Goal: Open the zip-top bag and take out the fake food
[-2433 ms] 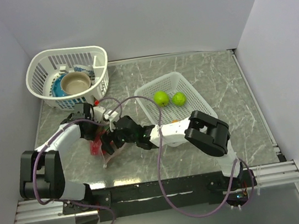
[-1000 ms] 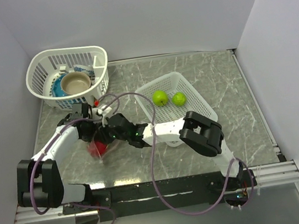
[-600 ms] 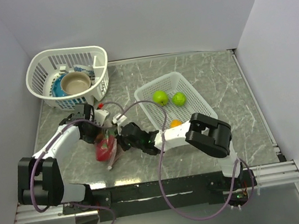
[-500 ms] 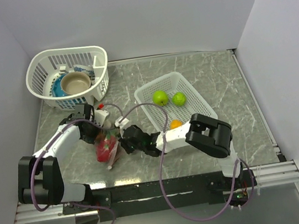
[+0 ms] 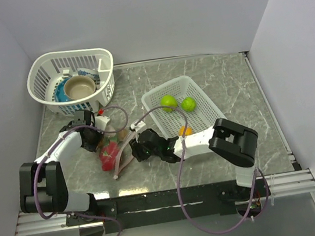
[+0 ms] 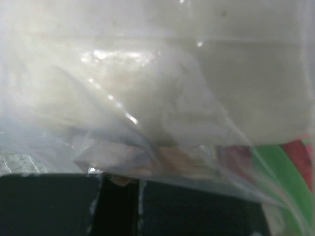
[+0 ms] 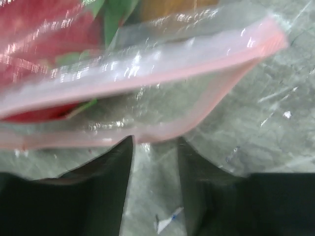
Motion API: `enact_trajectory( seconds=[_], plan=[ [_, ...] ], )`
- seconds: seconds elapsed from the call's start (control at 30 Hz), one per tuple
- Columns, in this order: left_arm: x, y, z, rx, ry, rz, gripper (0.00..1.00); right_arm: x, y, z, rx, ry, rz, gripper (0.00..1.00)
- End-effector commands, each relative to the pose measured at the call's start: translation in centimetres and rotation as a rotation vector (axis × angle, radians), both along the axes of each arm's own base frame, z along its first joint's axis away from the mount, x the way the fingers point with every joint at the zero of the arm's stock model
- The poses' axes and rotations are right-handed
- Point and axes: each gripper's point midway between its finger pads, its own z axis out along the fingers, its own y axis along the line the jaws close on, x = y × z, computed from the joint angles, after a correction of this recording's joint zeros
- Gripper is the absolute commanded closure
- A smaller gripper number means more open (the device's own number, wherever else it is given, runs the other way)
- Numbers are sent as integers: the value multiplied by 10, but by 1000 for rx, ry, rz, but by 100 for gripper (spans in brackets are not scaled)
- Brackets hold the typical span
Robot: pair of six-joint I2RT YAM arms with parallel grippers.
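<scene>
- The zip-top bag [image 5: 118, 160] lies on the tabletop [image 5: 229, 84] between the two arms, just left of the white basket [image 5: 201, 97]. Its pink zip strip [image 7: 147, 73] gapes towards the right wrist camera.
- A red piece of the fake food [image 7: 39, 29] sits inside, just behind the mouth. Two lime-green balls [image 5: 169, 103] and an orange ball [image 5: 185, 130] already lie in the basket.
- The left jaws are closed on a bunched fold of the bag's clear film. The film is thin and slick, so a pull from the other side may draw the fold out. The whole bag would then slide instead of giving up its contents.
- The right jaws stand partly apart, and I see nothing between them but bare tabletop. The lower lip of the zip lies right at their tips.
- Pushing straight in from here risks catching that lip. That could roll it under and fold the mouth shut.
- If the right jaws close too early, they likely pinch film along with the red piece, or film alone. The bag would then lift with the food inside it.
- The red piece looks smooth and rounded. A shallow or off-centre squeeze may squirt it deeper into the bag.
- The bag is floppy. If the left hold sags, the upper lip may drop and hide the opening.
</scene>
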Motion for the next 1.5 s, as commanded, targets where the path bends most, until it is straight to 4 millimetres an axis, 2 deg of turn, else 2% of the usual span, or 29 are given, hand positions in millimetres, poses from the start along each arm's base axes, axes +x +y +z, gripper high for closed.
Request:
enact_trajectory(
  seconds=[0.0, 0.07, 0.1, 0.17, 0.27, 0.3, 0.37, 0.53, 0.57, 0.6, 0.63, 0.77, 0.87, 0.93, 1.0, 1.03, 1.1, 1.13, 1.23, 1.33, 1.47],
  plan=[
    [2, 0, 3, -4, -21, -11, 99, 15, 35, 28, 143, 43, 9, 48],
    [2, 0, 4, -8, -24, -6, 99, 18, 43, 27, 173, 75, 7, 48],
    [2, -1, 5, -12, -28, -2, 99, 22, 51, 35, 201, 72, 11, 48],
    [4, -4, 6, -27, -27, 1, 99, 21, 60, 32, 205, 98, 30, 48],
    [9, -8, 8, -52, -22, 25, 99, 20, 65, 45, 250, 113, 49, 48],
    [10, -10, 8, -61, -22, 38, 99, 19, 62, 45, 254, 116, 46, 48],
    [16, -9, 10, -59, -30, 56, 99, 16, 57, 58, 282, 121, 42, 49],
    [23, -6, 12, -51, -41, 95, 99, 6, 20, 75, 264, 128, -35, 49],
    [23, -7, 12, -51, -39, 98, 99, 4, 9, 68, 240, 128, -63, 49],
    [23, -7, 12, -56, -37, 101, 99, 3, 4, 83, 269, 114, -71, 49],
    [23, -8, 12, -58, -35, 98, 99, 1, 1, 86, 278, 115, -79, 50],
    [22, -11, 11, -73, -21, 105, 99, -5, 4, 99, 340, 124, -54, 56],
    [16, -14, 15, -89, -5, 97, 99, -9, 17, 93, 341, 165, -17, 71],
    [19, -19, 32, -118, -16, 85, 99, -9, 20, 80, 317, 179, -7, 78],
    [13, -22, 55, -136, -21, 77, 99, -6, 18, 75, 304, 165, -16, 78],
    [22, -24, 77, -152, -66, 74, 99, -1, 14, 72, 290, 141, -40, 78],
    [15, -28, 104, -182, -80, 66, 99, 2, 5, 66, 269, 125, -66, 78],
    [24, -30, 128, -194, -131, 57, 99, 4, 1, 64, 259, 111, -78, 78],
    [20, -37, 161, -240, -156, 52, 99, 4, -10, 54, 233, 105, -96, 78],
    [15, -43, 170, -276, -155, 55, 99, 2, -15, 43, 214, 114, -101, 76],
    [4, -50, 170, -290, -124, 60, 99, 1, -17, 31, 191, 120, -105, 72]
  ],
)
